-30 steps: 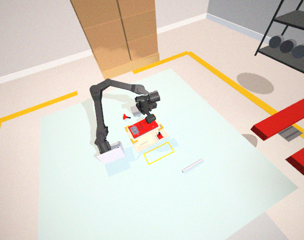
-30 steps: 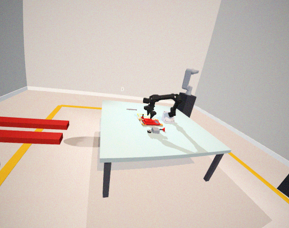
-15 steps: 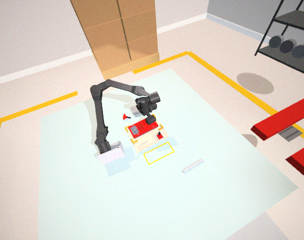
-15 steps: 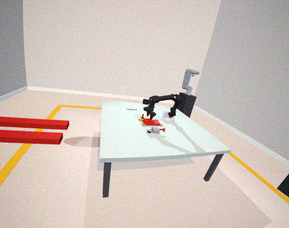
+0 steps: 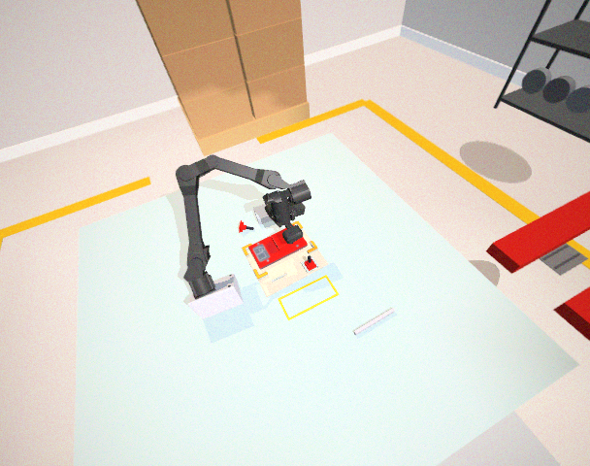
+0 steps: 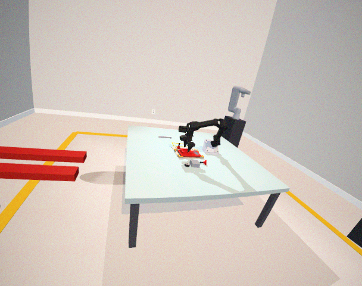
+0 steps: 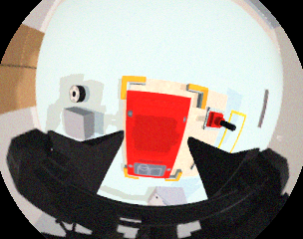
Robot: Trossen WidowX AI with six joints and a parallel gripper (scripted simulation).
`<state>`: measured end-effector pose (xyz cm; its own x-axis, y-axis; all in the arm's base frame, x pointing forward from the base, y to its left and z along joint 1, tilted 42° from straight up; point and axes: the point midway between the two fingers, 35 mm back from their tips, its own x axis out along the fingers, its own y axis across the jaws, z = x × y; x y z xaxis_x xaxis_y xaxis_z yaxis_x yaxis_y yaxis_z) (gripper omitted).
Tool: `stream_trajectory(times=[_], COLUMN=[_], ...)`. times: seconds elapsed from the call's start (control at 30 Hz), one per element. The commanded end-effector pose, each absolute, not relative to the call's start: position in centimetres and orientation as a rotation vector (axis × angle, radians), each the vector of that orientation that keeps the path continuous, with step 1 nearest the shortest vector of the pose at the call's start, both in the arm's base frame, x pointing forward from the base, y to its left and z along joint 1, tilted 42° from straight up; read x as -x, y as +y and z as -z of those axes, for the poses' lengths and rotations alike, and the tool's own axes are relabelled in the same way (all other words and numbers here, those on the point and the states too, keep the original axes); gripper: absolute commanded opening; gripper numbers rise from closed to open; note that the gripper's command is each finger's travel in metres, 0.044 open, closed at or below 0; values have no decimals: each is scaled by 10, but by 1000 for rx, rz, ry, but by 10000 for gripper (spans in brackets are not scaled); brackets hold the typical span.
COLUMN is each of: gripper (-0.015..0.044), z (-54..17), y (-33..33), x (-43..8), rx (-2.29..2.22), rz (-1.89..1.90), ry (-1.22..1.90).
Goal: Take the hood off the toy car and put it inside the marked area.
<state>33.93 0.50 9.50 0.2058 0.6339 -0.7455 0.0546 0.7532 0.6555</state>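
Note:
The toy car is a flat red body on a beige board with yellow corner brackets. A grey engine-like panel shows at its arm-base end. I cannot make out the hood's outline apart from the red top. My gripper is open and empty above the car, fingers on either side of the red body in the wrist view. Whether they touch it, I cannot tell. The marked area is a yellow rectangle beside the board; nothing lies in it.
A small red piece with a black peg stands on the board beside the car. Beyond the car are a grey block, a wheel and another red piece. A pale bar lies past the marked area.

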Motion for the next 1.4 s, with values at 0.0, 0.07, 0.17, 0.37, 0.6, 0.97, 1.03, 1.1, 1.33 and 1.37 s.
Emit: stream_trajectory(times=[0.0,0.07,0.17,0.37,0.6,0.97,1.03,1.1,1.33,1.37], gripper=[440,440,440,440,440,440,440,440,440,440], z=[-92,-91,-91,-89,-86,-82,-82,-81,-78,-78], y=[9,9,9,11,13,17,17,18,20,20], x=[-339,-339,-339,-340,-340,-341,-342,-342,-342,-342], rx=[-642,-642,-642,-642,-642,-642,-642,-643,-643,-643], rz=[-443,-443,-443,-443,-443,-444,-444,-444,-444,-444], ry=[1327,1327,1327,1327,1327,1327,1327,1327,1326,1326])
